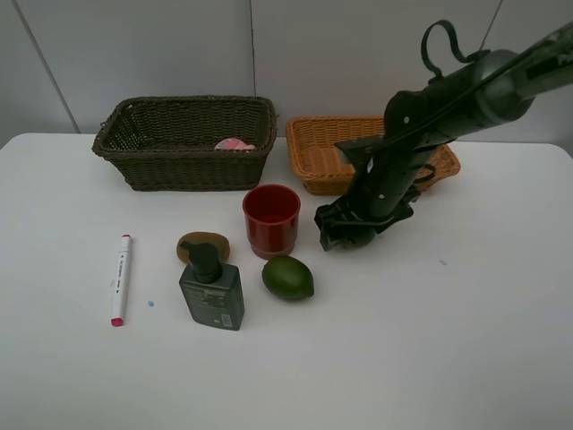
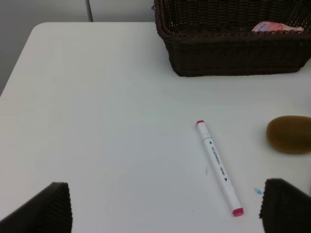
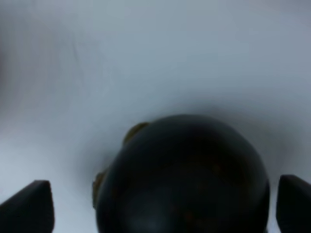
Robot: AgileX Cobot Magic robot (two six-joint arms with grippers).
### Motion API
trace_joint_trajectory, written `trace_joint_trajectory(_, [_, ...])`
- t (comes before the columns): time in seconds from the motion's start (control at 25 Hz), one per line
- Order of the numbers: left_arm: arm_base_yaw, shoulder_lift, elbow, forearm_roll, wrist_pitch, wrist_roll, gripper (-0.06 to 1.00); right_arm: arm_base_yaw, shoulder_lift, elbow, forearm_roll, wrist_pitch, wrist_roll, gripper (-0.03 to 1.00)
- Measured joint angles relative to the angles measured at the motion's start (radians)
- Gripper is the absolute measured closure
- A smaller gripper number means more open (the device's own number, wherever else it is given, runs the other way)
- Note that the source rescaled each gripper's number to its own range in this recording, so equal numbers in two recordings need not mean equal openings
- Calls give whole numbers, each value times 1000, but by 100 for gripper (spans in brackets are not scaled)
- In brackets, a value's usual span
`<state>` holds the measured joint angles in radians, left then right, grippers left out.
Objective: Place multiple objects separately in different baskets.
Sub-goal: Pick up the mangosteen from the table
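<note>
My right gripper (image 1: pixel 345 231) is down on the table just right of the red cup (image 1: pixel 271 219). In the right wrist view the gripper (image 3: pixel 165 196) stands open around a dark round fruit (image 3: pixel 184 165), with a gap at each fingertip. A green avocado (image 1: pixel 287 277), a dark green pump bottle (image 1: pixel 212 288), a brown kiwi (image 1: pixel 203 246) and a white marker (image 1: pixel 120 279) lie in front. A pink bottle (image 1: pixel 235 144) lies in the dark basket (image 1: pixel 183 166); the orange basket (image 1: pixel 313 157) stands to its right. My left gripper (image 2: pixel 167 194) is open above bare table near the marker (image 2: pixel 218 167).
The table's white top (image 1: pixel 430 340) runs to a grey wall behind the baskets. My right arm (image 1: pixel 448 98) reaches over the orange basket's right half. The left wrist view shows the table's far left corner (image 2: pixel 36 29).
</note>
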<state>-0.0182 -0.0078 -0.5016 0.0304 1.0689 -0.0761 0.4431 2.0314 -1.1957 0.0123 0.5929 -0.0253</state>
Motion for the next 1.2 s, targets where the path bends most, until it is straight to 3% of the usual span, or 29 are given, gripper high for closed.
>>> trace_joint_trajectory(0.48, [0,0,0,0,0,0,-5,-10,0,0,0,-4,0,-2])
trace_joint_trajectory(0.56, [0,0,0,0,0,0,-5,-10,0,0,0,-4,0,6])
trace_joint_trajectory(0.6, [0,0,0,0,0,0,-5,-10,0,0,0,-4,0,15])
trace_joint_trajectory(0.64, [0,0,0,0,0,0,-5,-10,0,0,-1,-4,0,30])
trace_joint_trajectory(1.2, [0,0,0,0,0,0,-5,-10,0,0,4,-5,3,30])
